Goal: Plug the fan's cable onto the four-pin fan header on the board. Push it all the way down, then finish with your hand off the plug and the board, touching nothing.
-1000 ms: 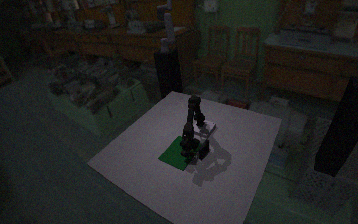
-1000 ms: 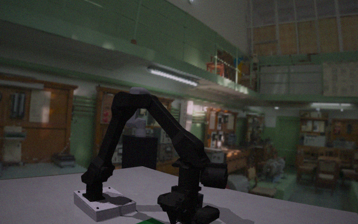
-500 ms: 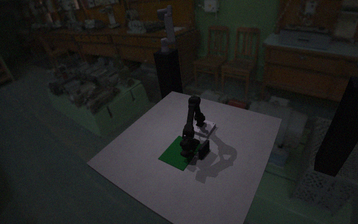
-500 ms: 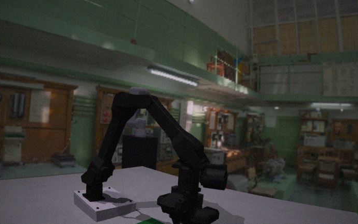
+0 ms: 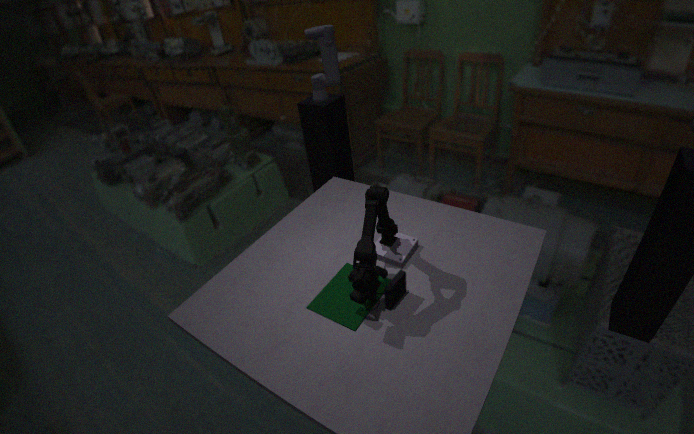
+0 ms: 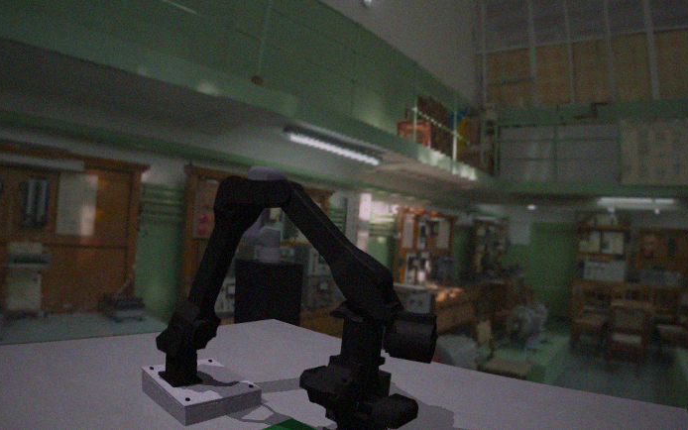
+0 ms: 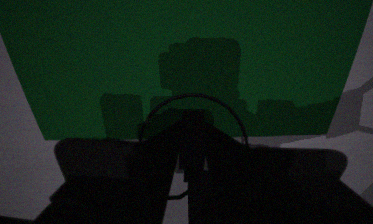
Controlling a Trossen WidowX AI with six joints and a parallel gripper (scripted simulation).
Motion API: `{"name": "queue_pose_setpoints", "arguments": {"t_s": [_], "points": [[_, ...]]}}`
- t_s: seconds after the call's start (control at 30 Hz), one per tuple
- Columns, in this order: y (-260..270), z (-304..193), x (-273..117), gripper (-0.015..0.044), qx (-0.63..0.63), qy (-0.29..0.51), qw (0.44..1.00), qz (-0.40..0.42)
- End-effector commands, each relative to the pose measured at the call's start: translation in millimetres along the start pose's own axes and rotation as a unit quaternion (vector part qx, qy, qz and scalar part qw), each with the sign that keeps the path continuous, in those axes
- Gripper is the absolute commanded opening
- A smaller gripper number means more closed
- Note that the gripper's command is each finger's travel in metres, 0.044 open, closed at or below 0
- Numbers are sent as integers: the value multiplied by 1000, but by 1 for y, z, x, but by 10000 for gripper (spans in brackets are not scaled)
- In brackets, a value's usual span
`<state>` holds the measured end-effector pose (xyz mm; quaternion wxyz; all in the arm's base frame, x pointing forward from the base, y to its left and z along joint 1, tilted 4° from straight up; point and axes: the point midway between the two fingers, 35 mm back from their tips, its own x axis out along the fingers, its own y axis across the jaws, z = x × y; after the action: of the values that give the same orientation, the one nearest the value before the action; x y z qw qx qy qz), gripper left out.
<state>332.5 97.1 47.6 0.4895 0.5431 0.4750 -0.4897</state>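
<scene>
The green board (image 5: 330, 307) (image 7: 112, 55) lies flat on the white table (image 5: 447, 355). A sliver of it shows at the bottom edge of the exterior view. My gripper (image 5: 365, 301) (image 7: 192, 127) is low over the board's near edge and is shut on the fan's dark plug (image 7: 193, 121). The thin black cable (image 7: 235, 116) arcs in a loop above the plug. The black fan (image 5: 396, 288) stands upright on the table just beside the gripper. The shadow of arm and gripper falls on the board. I cannot make out the four-pin header. In the exterior view the fingers are cut off at the bottom.
The arm's grey base plate (image 5: 405, 250) (image 6: 202, 399) sits on the table behind the board. Dark pillars (image 5: 326, 140) (image 5: 662, 242) stand beyond the table's edges. The room is dim.
</scene>
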Motion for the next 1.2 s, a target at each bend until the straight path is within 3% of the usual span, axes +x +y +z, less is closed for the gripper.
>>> {"name": "queue_pose_setpoints", "arguments": {"t_s": [0.0, 0.23, 0.6, 1.17], "points": [[4, -2, -40, 0, 3, 2, 1000, 13], [3, 1, -42, 0, 14, 2, 1000, 13], [-14, 43, -43, 0, 199, 2, 980, 12], [-51, 98, -41, 0, 474, 3, 880, 11]]}}
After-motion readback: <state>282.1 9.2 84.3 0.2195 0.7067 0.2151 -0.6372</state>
